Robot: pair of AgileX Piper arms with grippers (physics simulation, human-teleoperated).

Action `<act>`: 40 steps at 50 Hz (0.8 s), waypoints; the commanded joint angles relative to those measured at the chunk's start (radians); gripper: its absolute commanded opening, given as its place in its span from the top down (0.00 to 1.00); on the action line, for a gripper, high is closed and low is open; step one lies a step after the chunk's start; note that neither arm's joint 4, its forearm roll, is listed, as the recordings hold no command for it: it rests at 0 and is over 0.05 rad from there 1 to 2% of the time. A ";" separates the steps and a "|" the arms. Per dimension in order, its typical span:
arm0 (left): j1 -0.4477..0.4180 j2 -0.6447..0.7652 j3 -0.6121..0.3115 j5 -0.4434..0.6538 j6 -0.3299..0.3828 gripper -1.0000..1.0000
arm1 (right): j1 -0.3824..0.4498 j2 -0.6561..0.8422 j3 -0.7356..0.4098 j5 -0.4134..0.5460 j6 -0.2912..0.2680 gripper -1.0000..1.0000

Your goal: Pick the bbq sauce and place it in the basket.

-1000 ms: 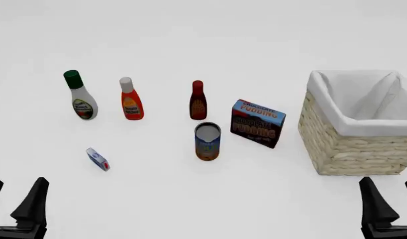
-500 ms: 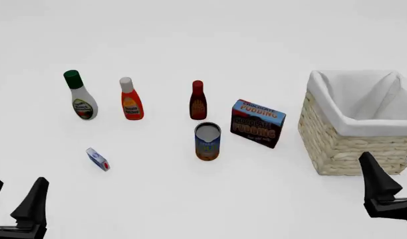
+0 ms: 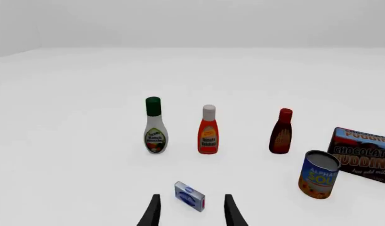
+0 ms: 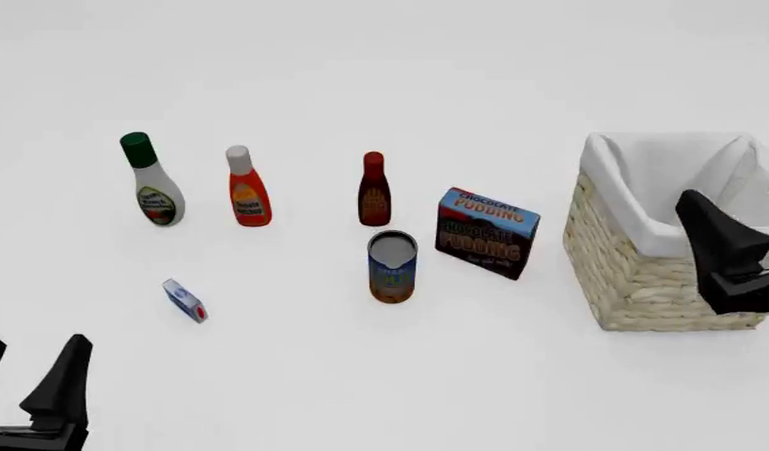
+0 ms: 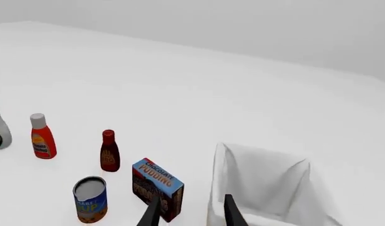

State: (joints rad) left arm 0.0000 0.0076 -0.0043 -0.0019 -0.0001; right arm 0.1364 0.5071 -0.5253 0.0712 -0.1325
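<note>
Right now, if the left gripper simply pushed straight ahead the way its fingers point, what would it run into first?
Most likely the small blue-and-white box: in the left wrist view it lies on the table directly ahead of the open left gripper, between its fingertips. The orange-red bottle stands farther along that line. Depth is unclear.

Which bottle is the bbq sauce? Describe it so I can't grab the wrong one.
Left of the wicker basket stand three bottles in a row. The bbq sauce is the one nearest the basket, just behind the soup can: dark reddish-brown with a red cap.

Bright, even, shadowless light; renders sharp throughout.
</note>
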 commanded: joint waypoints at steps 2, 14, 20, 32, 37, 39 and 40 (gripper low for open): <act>0.000 0.000 0.000 0.000 0.000 0.00 | 0.040 0.120 -0.164 0.049 -0.018 0.00; 0.000 0.000 0.000 0.000 0.000 0.00 | 0.116 0.345 -0.362 0.070 0.012 0.00; 0.000 0.000 0.000 0.000 0.000 0.00 | 0.130 0.442 -0.427 0.071 0.029 0.00; 0.000 0.000 0.000 0.000 0.000 0.00 | 0.183 0.572 -0.531 0.071 0.035 0.00; 0.000 0.000 0.000 0.000 0.000 0.00 | 0.201 0.625 -0.560 0.061 0.040 0.00; 0.000 0.000 0.000 0.000 0.000 0.00 | 0.204 0.640 -0.569 0.059 0.041 0.00; 0.000 0.000 0.000 0.000 0.000 0.00 | 0.212 0.654 -0.580 0.062 0.050 0.00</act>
State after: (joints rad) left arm 0.0001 0.0076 -0.0043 -0.0019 -0.0001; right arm 0.3124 1.0567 -1.0309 0.1353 -0.1004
